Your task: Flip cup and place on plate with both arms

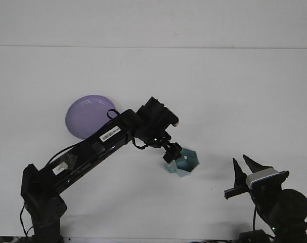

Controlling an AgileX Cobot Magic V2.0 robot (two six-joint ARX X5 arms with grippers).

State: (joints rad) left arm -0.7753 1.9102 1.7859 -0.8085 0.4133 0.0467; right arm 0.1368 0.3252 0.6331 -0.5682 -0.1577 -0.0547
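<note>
On the desk (219, 91) the light, stiff cup (184, 163) stands upright; left gripper (171, 153) jaws unclear, right gripper (243, 169) open; grip its rim

My left gripper (172, 153) reaches down onto the near-left edge of the teal cup (186, 163), which stands upright on the white table (219, 101). The purple plate (87, 115) sits well apart at left. My right gripper (243, 172) hangs near the right corner, fingers spread.

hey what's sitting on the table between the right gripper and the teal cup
Nothing. In the front view, only bare white table separates the right gripper from the teal cup. The left gripper is at the cup's opposite side.
</note>
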